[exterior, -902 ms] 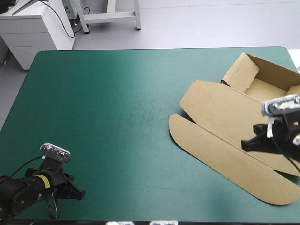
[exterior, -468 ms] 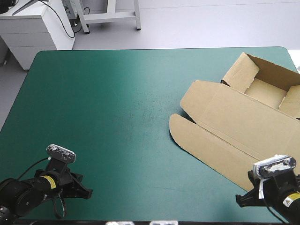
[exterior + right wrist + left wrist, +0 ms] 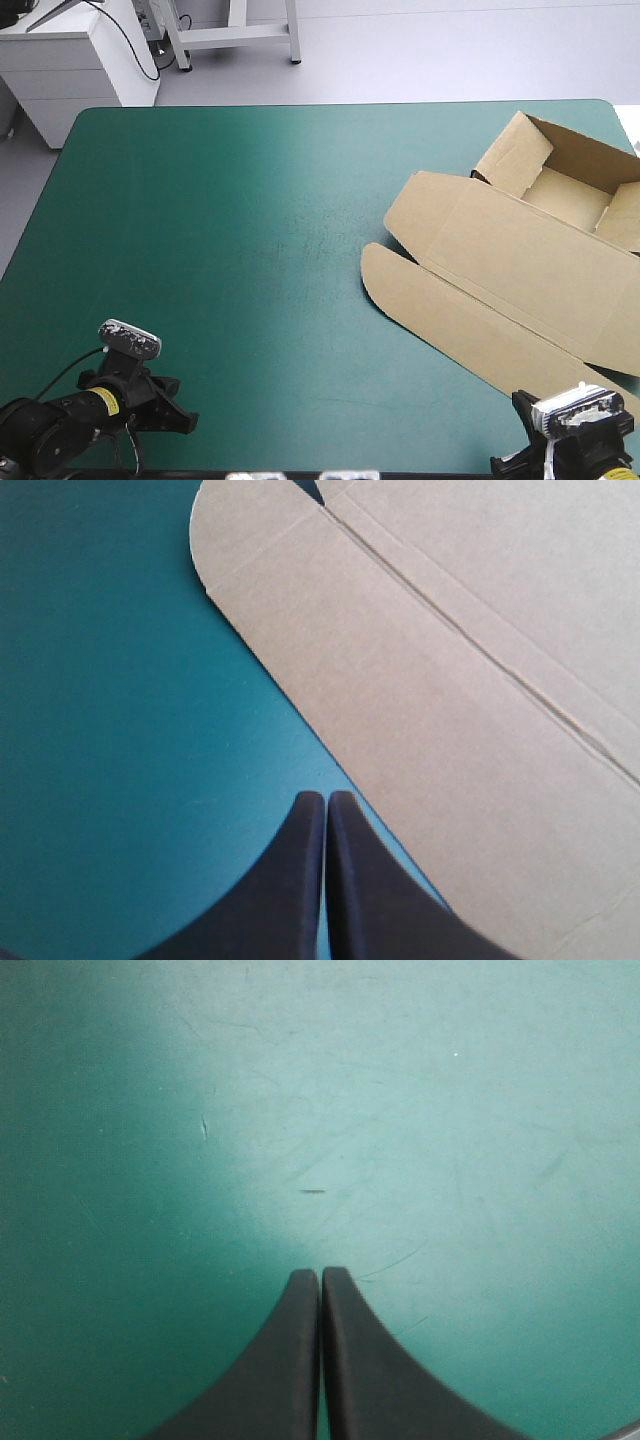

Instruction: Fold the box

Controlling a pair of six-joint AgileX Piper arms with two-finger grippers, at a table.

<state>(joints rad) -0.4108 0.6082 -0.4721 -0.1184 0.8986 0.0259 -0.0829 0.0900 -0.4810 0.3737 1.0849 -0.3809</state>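
The brown box lies on the right side of the table as an open tray, its walls raised at the far right corner. Its lid lies flat, ending in a rounded flap toward the near edge. My right gripper sits shut at the near right edge, just off the lid's near rim and holding nothing. In the right wrist view the shut gripper points at the rounded flap, which lies just ahead. My left gripper rests shut at the near left corner over bare teal-green cover, far from the box.
The teal-green cover stretches bare across the left and middle of the table. The box tray's far wall stands near the table's right far corner.
My right gripper has drawn back from over the box lid to the near right table edge. The left gripper has shifted only slightly near its corner. The box has not moved.
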